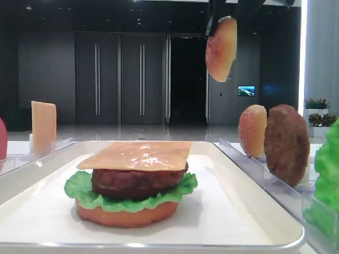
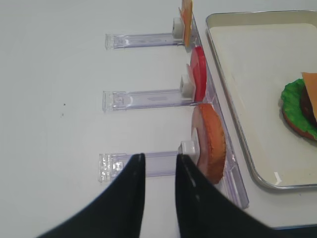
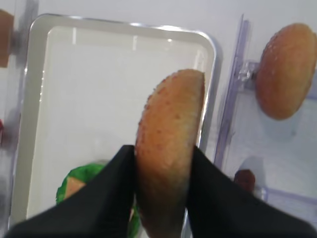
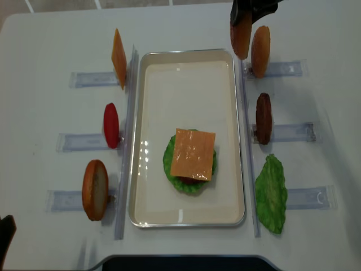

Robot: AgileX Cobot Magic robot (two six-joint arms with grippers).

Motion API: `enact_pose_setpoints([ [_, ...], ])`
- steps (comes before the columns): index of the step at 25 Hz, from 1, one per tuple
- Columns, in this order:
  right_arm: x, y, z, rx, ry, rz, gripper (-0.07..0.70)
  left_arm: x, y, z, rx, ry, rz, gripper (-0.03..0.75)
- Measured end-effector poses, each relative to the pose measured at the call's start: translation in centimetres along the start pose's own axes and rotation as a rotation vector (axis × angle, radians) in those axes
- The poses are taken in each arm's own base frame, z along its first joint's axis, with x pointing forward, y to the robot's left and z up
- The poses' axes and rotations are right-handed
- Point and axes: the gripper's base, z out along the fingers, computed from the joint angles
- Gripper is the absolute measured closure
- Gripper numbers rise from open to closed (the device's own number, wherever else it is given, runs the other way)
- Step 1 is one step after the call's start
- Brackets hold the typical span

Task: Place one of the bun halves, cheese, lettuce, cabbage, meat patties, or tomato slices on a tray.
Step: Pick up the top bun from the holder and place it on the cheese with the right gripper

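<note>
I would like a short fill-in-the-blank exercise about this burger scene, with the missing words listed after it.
1. The right pincer holds a ____ half above the table.
2. The top layer of the stack on the tray is the ____.
3. Under the meat patty lies green ____.
4. The left pincer is half open and holds ____.

Missing words: bun; cheese; lettuce; nothing

Low front camera sits at tray point(image 1: 254, 211) rim height, faces across it toward my right gripper point(image 1: 222, 24) high beyond. Overhead camera looks straight down on whole table. My wrist cameras peer down past own fingers, close. All four share tray point(image 4: 186, 217).
</note>
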Motion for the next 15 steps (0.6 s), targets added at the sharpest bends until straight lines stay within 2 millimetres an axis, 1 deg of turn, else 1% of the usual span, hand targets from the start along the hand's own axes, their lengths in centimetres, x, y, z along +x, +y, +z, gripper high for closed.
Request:
enact_pose_setpoints([
  [4,2.3,0.3,-1.3,-0.058,-0.012,-0.001,0.384,0.0,0.0,0.0,0.0,0.0,0.0,0.557],
  [6,3.2,0.5,-2.0,-0.1,-0.049,-0.004,0.384,0.0,0.0,0.0,0.0,0.0,-0.005,0.557],
  [7,3.8,0.4,-1.9,-0.121,-0.06,0.004,0.384,0.0,0.0,0.0,0.0,0.0,-0.007,0.557],
  [10,5.3,0.3,-2.6,-0.168,-0.128,0.017,0.384,0.0,0.0,0.0,0.0,0.0,-0.008,0.557],
  [13,7.1,0.2,-2.7,-0.218,-0.149,0.032,0.384,0.0,0.0,0.0,0.0,0.0,-0.009,0.557],
  [15,8.3,0.2,-2.2,-0.271,-0.135,0.048,0.384,0.0,0.0,0.0,0.0,0.0,-0.009,0.557],
])
